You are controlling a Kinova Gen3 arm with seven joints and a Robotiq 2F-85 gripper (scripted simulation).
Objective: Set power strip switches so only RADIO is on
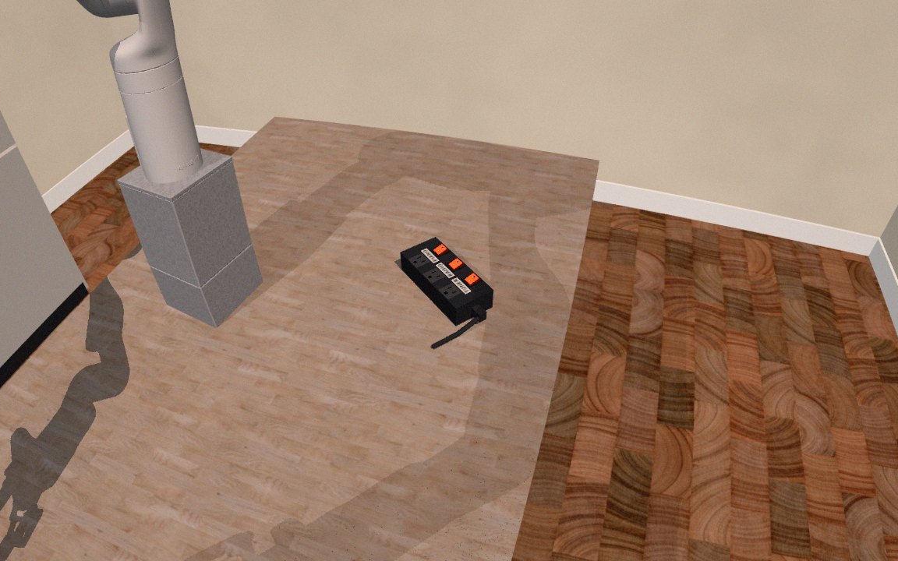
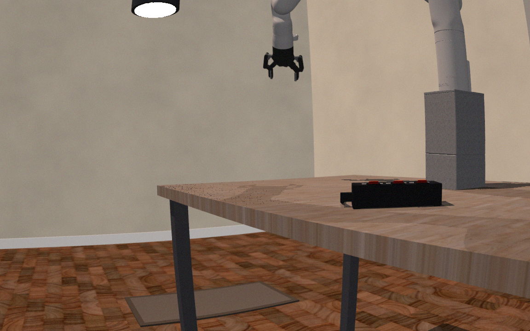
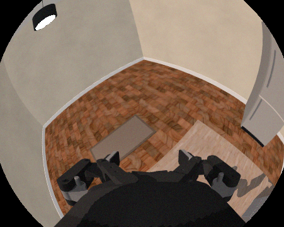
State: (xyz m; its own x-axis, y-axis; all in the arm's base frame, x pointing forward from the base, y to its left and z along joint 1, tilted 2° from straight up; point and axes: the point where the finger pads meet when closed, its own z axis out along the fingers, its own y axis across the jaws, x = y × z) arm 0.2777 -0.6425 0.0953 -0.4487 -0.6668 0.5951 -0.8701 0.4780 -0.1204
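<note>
While top view omits gripper point(image 2: 283, 71), exterior shows fingers spread — far above power strip point(image 2: 396, 194).

Switch labels point(image 1: 443, 266): three pale tags beside the orange switches point(image 1: 455, 263), print too small to read in the top view.
Switch positions: cannot tell on or off in any view.
Power strip point(image 2: 396, 194): exterior view shows only its side; outlets hidden.
Arm point(image 1: 152, 104): upper links cut off by the top edge.
Gripper point(image 3: 148, 164): fingertips clearly visible in the wrist view, strip out of frame.
</note>
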